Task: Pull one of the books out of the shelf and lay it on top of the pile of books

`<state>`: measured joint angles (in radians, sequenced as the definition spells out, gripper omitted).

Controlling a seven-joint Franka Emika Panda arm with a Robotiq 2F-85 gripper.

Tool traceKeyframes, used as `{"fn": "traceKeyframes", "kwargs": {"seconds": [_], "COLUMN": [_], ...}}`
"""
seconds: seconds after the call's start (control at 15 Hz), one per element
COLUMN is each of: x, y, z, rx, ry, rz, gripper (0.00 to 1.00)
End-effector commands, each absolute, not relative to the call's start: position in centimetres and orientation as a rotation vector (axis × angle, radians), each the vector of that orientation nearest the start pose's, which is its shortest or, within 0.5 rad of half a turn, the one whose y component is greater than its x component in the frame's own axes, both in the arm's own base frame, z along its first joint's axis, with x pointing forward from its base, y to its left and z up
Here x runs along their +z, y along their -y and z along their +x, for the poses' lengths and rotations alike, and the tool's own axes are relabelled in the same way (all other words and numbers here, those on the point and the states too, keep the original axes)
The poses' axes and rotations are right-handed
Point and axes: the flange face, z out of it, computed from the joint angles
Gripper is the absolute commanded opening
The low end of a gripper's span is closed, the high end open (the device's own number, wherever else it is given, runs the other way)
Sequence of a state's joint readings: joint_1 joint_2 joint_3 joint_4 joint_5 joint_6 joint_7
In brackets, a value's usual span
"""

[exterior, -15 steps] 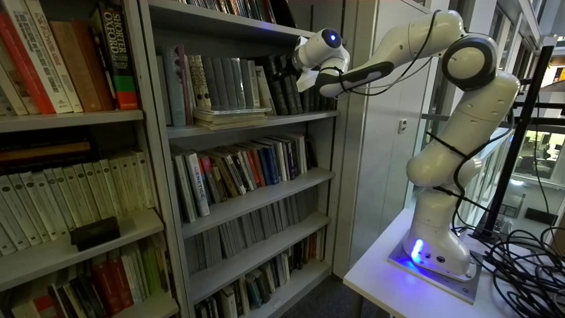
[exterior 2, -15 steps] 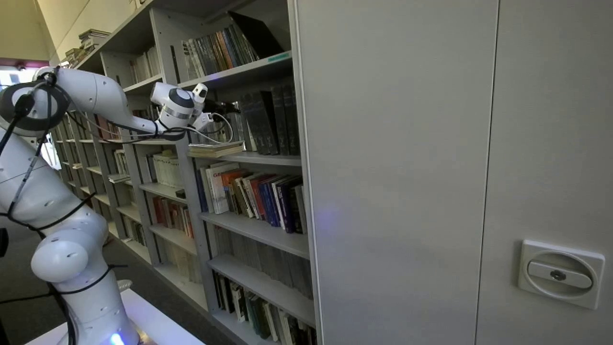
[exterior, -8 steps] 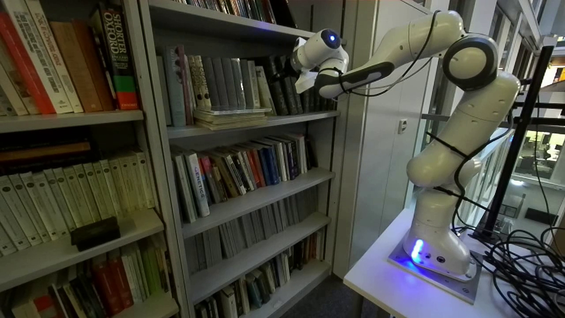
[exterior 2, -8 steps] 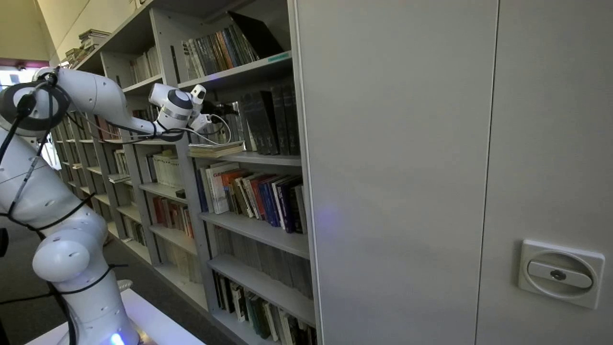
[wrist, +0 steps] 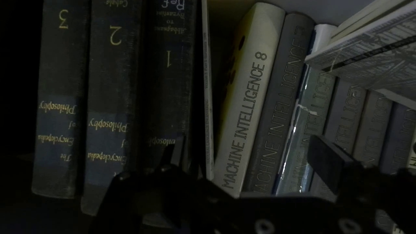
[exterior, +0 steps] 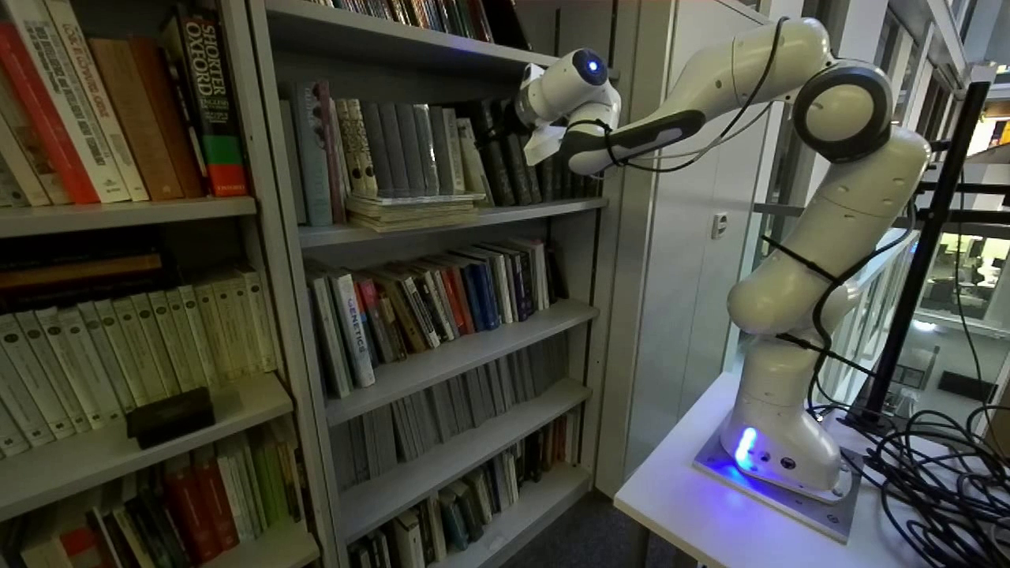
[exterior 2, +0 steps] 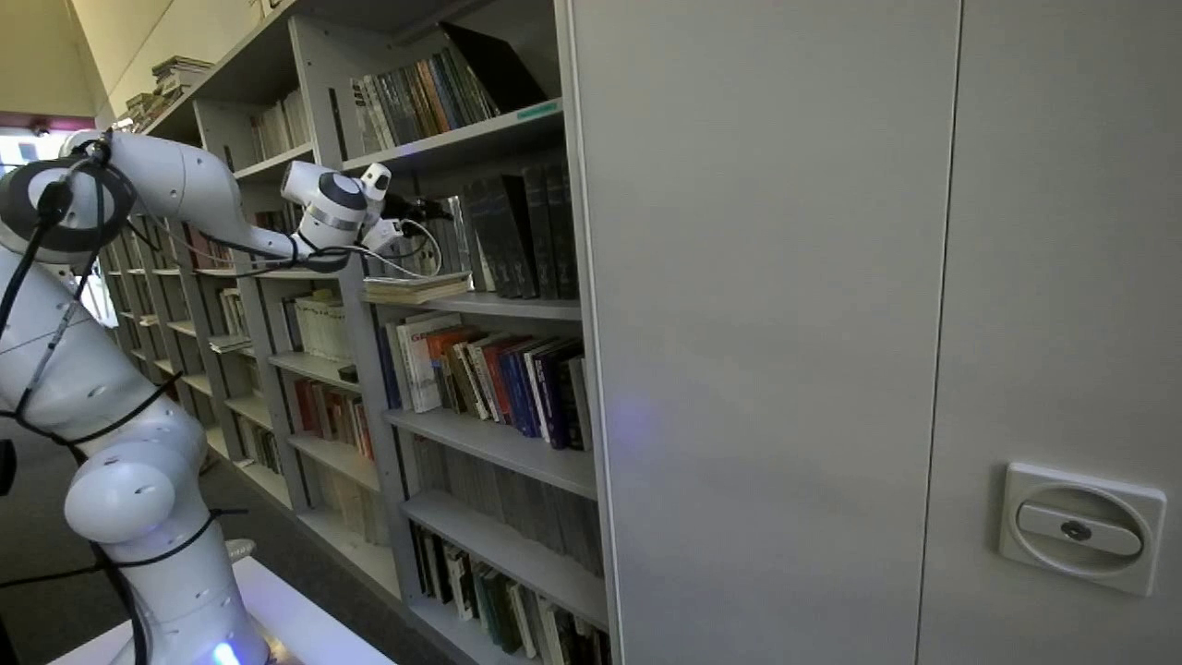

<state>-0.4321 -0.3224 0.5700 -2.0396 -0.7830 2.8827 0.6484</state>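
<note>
Your fingers (wrist: 331, 165) are straddling way too much for one book

They're wide apart and holding nothing; one tip sits in line with black volume 1 (wrist: 170, 87), the other with the Machine Intelligence row (wrist: 281, 107); whether either touches, can't tell; squeeze right there and I reckon you'd pinch several books at once or stub a tip on a spine, because the gap spans that many. Which book you want isn't obvious; my guess is the thin pale-spined book (wrist: 208, 97), standing in the shelf (exterior: 473, 347) between volume 1 and Machine Intelligence 8 (wrist: 248, 104); yank it and the tilted ones beside it might slump, since they'd lose a prop; watch your white cable (exterior 2: 440, 251) too; it loops low near the pile of books (exterior 2: 416, 288) and could snag the top one on the way over.

Counts, fingers outward: two fingertips; about four spines showing between them; three black volumes with readable numbers; at least six Machine Intelligence spines; one pile, layers too fine to count; one arm (exterior: 828, 229).
</note>
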Motion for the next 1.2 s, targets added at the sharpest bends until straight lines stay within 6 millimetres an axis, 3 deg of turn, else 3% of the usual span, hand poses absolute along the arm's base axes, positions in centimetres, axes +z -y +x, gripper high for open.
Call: {"fn": "traceKeyframes", "kwargs": {"seconds": [0.0,0.2,0.4,0.8,1.13], "x": [68.6,69.2,69.4,68.7,68.2], "y": [-16.3,-16.6,-16.4,-14.9,-14.5], "z": [51.4,52.1,53.3,55.9,57.1], "rx": [-2.009,-2.025,-2.039,-2.058,-2.072], "ry": [0.36,0.362,0.378,0.421,0.444], "rz": [-2.761,-2.749,-2.753,-2.805,-2.812], "gripper": [0.78,0.63,0.57,0.65,0.62]}}
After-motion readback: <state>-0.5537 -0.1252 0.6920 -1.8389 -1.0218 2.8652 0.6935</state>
